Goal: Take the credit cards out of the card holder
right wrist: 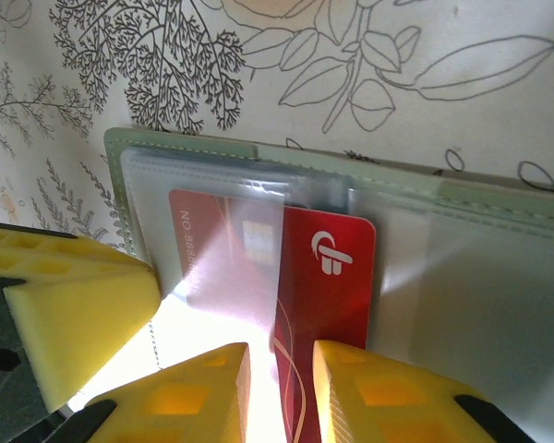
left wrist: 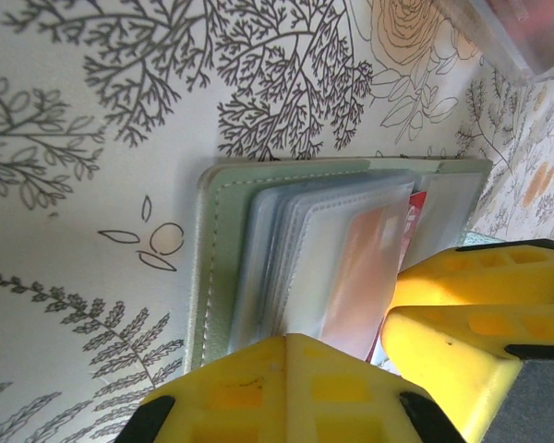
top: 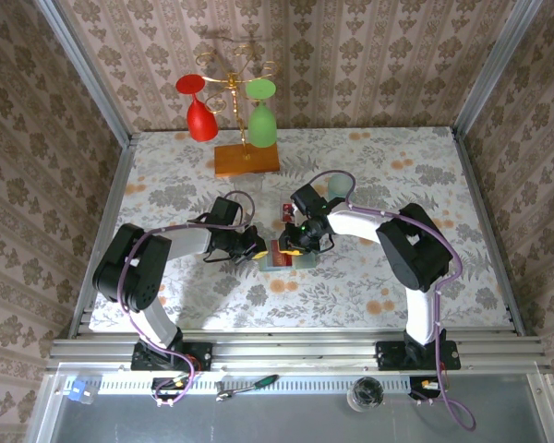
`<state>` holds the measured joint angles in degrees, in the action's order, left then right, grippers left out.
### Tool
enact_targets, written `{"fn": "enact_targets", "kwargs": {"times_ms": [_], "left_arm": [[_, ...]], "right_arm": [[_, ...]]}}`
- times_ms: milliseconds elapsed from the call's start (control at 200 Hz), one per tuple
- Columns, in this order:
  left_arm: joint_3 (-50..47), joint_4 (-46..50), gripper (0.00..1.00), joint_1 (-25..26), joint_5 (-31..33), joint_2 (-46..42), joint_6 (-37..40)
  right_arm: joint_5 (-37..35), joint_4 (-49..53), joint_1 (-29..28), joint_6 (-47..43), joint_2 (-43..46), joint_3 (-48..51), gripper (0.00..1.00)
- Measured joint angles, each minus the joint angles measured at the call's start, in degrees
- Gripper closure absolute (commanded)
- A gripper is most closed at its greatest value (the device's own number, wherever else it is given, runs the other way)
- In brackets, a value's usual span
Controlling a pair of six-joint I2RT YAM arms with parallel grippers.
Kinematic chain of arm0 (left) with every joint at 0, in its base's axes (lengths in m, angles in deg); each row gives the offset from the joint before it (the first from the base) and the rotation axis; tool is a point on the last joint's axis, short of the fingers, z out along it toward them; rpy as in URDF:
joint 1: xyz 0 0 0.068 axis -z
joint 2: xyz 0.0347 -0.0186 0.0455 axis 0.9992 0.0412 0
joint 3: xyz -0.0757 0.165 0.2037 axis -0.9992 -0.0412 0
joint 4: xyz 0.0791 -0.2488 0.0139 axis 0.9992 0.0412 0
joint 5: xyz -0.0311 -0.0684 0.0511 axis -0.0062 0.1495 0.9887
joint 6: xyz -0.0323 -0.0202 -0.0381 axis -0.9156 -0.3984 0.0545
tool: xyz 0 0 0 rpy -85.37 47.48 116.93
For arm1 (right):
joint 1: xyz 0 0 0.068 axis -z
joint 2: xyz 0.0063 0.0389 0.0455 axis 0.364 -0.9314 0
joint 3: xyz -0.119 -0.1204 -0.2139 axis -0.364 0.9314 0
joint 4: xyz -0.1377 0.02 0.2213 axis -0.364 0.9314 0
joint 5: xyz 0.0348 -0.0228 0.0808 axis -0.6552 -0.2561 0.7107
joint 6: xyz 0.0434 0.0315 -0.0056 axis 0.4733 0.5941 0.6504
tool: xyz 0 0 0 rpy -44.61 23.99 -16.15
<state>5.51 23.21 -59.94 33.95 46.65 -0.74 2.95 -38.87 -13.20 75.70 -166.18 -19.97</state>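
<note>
The card holder (top: 279, 257) lies open on the flowered table between my two grippers, its clear sleeves facing up (left wrist: 212, 249). A red credit card (right wrist: 328, 277) sticks halfway out of a sleeve near the holder's fold. The rest of the card (right wrist: 212, 249) sits inside the sleeve. My right gripper (right wrist: 282, 369) is slightly open, its fingers either side of the protruding card's near edge, with a bright gap between them. My left gripper (left wrist: 286, 340) is shut, its tips pressing on the holder's sleeves at the other panel. Both grippers meet over the holder: left (top: 256, 247), right (top: 293, 244).
A small dark red flat piece (top: 286, 211) lies just behind the holder. A clear plastic box (left wrist: 526, 32) stands close by, behind the right arm (top: 337, 185). At the back, a gold rack on an orange-brown slab (top: 246, 159) holds red and green glasses.
</note>
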Motion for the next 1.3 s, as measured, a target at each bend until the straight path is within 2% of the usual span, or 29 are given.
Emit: {"fn": "enact_targets", "kwargs": {"times_ms": [435, 790, 1300], "left_arm": [[1.6, 3.8, 0.98, 0.2, 0.6, -0.5, 0.9], [4.6, 6.4, 1.0, 3.4, 1.9, -0.7, 2.1], [4.6, 8.4, 1.0, 3.4, 3.6, -0.3, 3.3]], "right_arm": [[-1.0, 0.7, 0.0, -0.2, 2.0, 0.0, 0.74], [-1.0, 0.2, 0.7, -0.1, 4.0, 1.5, 0.74], [-1.0, -0.2, 1.1, -0.1, 4.0, 2.5, 0.73]]}}
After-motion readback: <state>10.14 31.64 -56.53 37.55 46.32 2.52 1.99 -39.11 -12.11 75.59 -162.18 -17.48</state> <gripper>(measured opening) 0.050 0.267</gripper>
